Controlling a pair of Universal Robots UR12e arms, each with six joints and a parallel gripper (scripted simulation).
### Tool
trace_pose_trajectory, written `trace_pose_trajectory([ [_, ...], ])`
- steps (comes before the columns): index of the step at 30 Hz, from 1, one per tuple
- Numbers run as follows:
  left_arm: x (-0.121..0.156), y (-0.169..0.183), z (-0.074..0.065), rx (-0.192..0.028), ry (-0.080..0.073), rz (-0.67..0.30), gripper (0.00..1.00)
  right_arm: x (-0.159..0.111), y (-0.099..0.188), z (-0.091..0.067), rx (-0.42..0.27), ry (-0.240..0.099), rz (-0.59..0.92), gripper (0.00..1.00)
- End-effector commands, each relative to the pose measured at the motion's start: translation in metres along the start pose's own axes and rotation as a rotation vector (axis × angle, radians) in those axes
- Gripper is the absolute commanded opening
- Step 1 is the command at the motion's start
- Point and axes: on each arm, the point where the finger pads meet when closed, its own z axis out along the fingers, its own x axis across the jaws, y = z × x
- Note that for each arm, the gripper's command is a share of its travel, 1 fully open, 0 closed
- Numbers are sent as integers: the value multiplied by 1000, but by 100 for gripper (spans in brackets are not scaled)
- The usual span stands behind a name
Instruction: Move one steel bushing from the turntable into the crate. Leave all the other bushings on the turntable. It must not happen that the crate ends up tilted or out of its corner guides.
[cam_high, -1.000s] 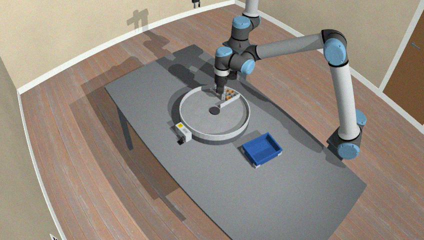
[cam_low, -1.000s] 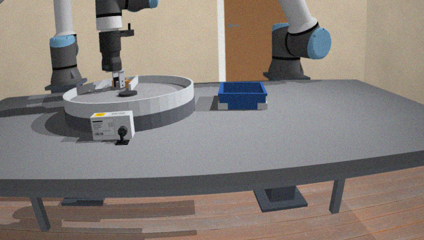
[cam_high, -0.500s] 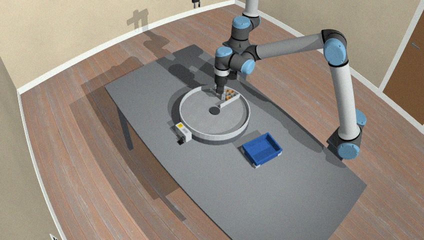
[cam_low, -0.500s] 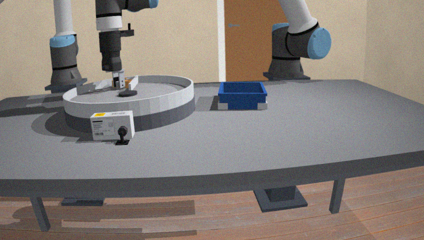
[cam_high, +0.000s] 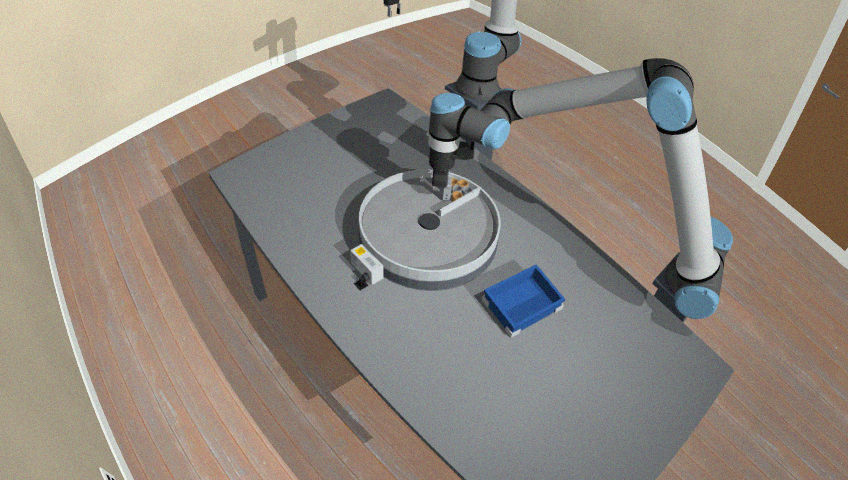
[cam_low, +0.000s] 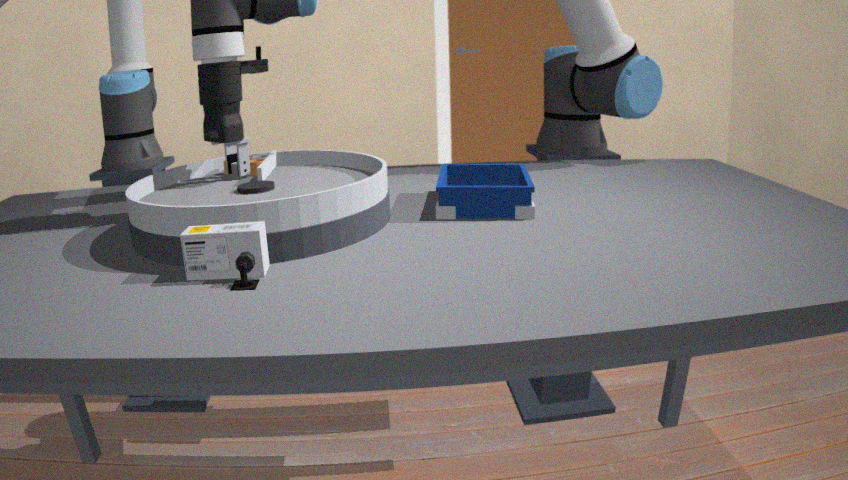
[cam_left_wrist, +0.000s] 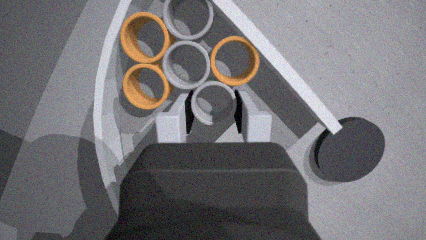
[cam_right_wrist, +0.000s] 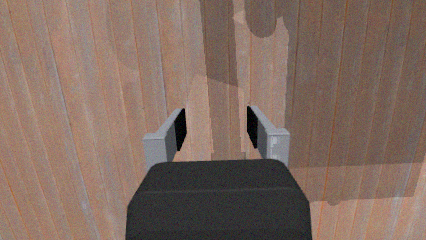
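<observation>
My left gripper (cam_high: 438, 187) (cam_low: 235, 166) (cam_left_wrist: 214, 103) points down inside the turntable (cam_high: 386, 208) (cam_low: 309, 184) and is shut on a grey steel bushing (cam_left_wrist: 200, 118), one pad against each side. Two more grey bushings (cam_left_wrist: 207, 65) (cam_left_wrist: 188, 38) and three orange ones (cam_left_wrist: 128, 37) (cam_left_wrist: 131, 86) (cam_left_wrist: 257, 61) stand upright close beyond it. The blue crate (cam_high: 517, 303) (cam_low: 484, 199) stands level between its white corner guides (cam_high: 512, 331) (cam_low: 446, 212) and looks empty. My right gripper (cam_right_wrist: 216, 119) is open and empty, over the floor away from the table.
A white divider (cam_high: 458, 202) (cam_left_wrist: 285, 60) runs from the turntable's rim to its dark hub (cam_high: 428, 221) (cam_low: 255, 187) (cam_left_wrist: 350, 150), beside the bushings. A raised wall surrounds the turntable. A white box (cam_high: 367, 266) (cam_low: 205, 255) and a small black stand (cam_low: 243, 261) are at its outer side.
</observation>
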Motion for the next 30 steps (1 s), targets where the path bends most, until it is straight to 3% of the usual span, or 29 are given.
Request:
trace_pose_trajectory([
  [1, 0, 1, -1, -2, -1, 0, 0, 0, 1, -1, -2, 0, 0, 100],
  [15, 0, 1, -4, -2, -1, 0, 0, 0, 1, -1, -2, 0, 0, 100],
  [24, -1, 1, -38, -2, -1, 0, 0, 0, 1, -1, -2, 0, 0, 100],
  [26, -1, 1, -38, -2, -1, 0, 0, 0, 1, -1, -2, 0, 0, 100],
  [30, -1, 1, -54, -2, -1, 0, 0, 0, 1, -1, -2, 0, 0, 100],
])
